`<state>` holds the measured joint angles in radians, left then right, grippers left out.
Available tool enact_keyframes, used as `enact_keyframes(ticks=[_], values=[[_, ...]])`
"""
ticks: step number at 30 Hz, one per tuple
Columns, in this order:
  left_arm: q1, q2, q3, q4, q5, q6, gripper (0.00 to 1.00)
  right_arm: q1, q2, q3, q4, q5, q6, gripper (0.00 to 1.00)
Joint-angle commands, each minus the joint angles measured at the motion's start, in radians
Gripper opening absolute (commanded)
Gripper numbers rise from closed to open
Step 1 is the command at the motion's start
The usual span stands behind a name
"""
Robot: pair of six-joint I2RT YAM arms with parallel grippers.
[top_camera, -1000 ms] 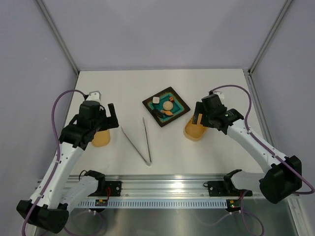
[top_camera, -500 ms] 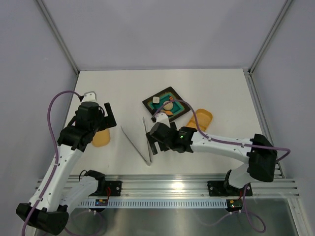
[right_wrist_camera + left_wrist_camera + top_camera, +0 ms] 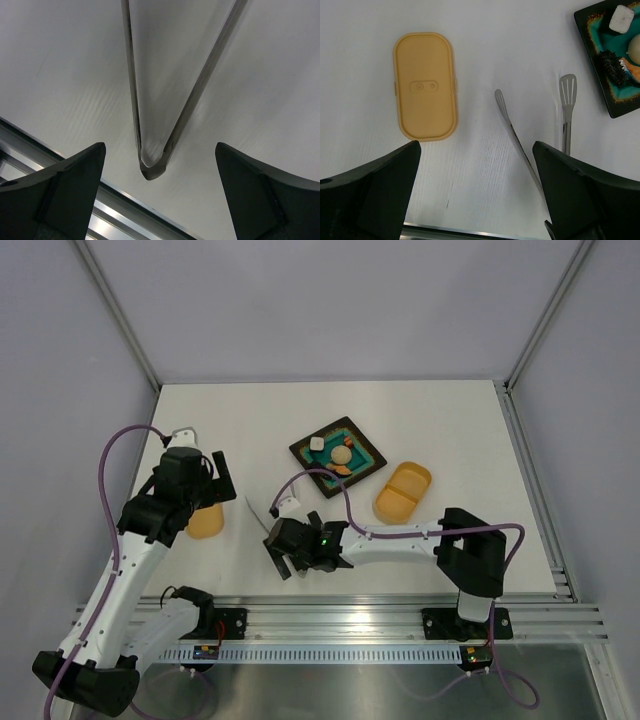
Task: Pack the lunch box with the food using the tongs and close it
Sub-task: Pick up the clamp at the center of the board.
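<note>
The silver tongs [image 3: 151, 167] lie flat on the table in a narrow V, joined end toward the front rail. My right gripper [image 3: 160, 145] hangs open just above that joined end, a finger on each side and not touching it. From above, this gripper [image 3: 288, 555] covers most of the tongs [image 3: 257, 512]. The lunch box [image 3: 403, 492] stands at the right, beside the teal plate [image 3: 370, 452] with the food [image 3: 342, 454]: white cube [image 3: 622, 17], beige ball [image 3: 635, 47], dark piece [image 3: 611, 62]. My left gripper [image 3: 476, 144] is open, holding nothing, high over the table.
The yellow-orange lid [image 3: 425, 86] lies flat at the left, partly under the left arm [image 3: 185, 485] in the top view. The tongs' slotted tips [image 3: 568, 90] point toward the plate. A metal rail [image 3: 330, 615] runs along the near table edge.
My right arm has swung from the lunch box at the right across to the front centre and dropped over the tongs' joined end. The left arm has hardly moved.
</note>
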<state>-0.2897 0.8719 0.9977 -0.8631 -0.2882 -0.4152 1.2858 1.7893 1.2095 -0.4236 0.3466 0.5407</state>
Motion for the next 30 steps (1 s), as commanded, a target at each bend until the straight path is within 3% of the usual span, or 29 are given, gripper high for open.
enact_keyframes(ticks=[1,19,30], values=[[0.000,-0.016,0.018,0.027,-0.015,0.021,0.99,0.007,0.041,0.054,0.065,0.008,0.016,0.99],[-0.002,-0.062,-0.016,0.024,-0.002,0.021,0.99,0.006,0.205,0.108,0.147,0.147,0.007,0.99],[0.000,-0.063,-0.022,0.029,0.000,0.016,0.99,-0.005,0.254,0.150,0.171,0.190,-0.008,0.90]])
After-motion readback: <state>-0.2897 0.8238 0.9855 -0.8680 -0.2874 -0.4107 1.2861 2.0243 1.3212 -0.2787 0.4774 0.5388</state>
